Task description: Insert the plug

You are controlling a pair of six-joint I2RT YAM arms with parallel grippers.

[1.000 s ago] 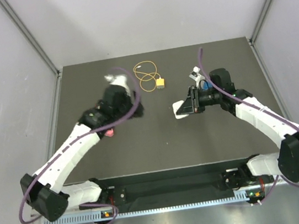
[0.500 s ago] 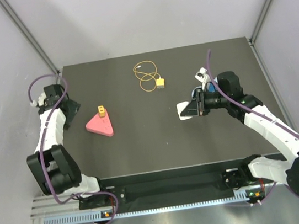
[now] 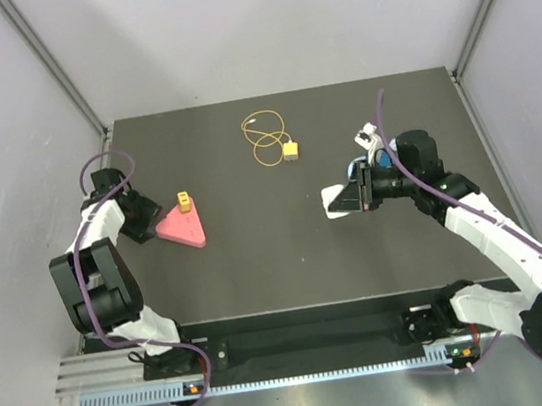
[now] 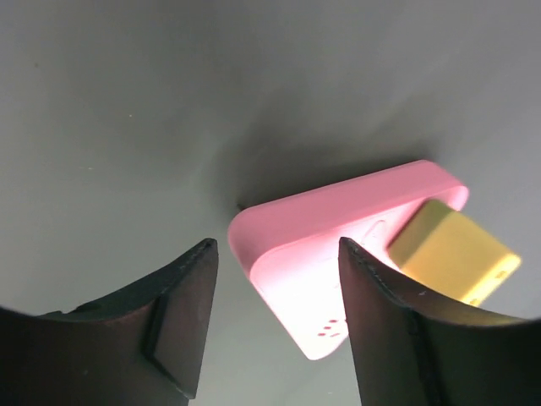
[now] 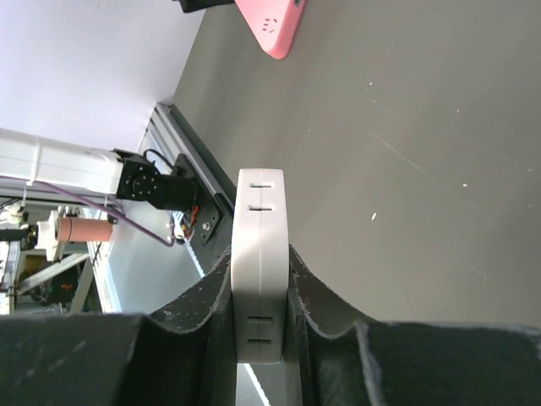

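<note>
The plug (image 3: 290,150) is a small yellow connector on a looped yellow-orange wire (image 3: 264,137); it lies at the back centre of the dark table, away from both grippers. My left gripper (image 3: 140,223) is open, low at the left corner of a pink triangular block (image 3: 181,227). In the left wrist view that corner (image 4: 296,254) sits between the open fingers of the left gripper (image 4: 275,245). A yellow block (image 4: 452,249) is plugged into the pink block. My right gripper (image 5: 260,252) is shut on a flat white slotted block (image 3: 335,200), held edge-on.
The yellow block also shows on the pink block in the top view (image 3: 182,202). The pink block appears at the top of the right wrist view (image 5: 275,25). Grey walls enclose the table on three sides. The arm bases' rail (image 3: 310,339) runs along the near edge.
My left arm swung from over the pink block out to the far left, then came back to the block's left corner. My right gripper shifted slightly right with the white block.
</note>
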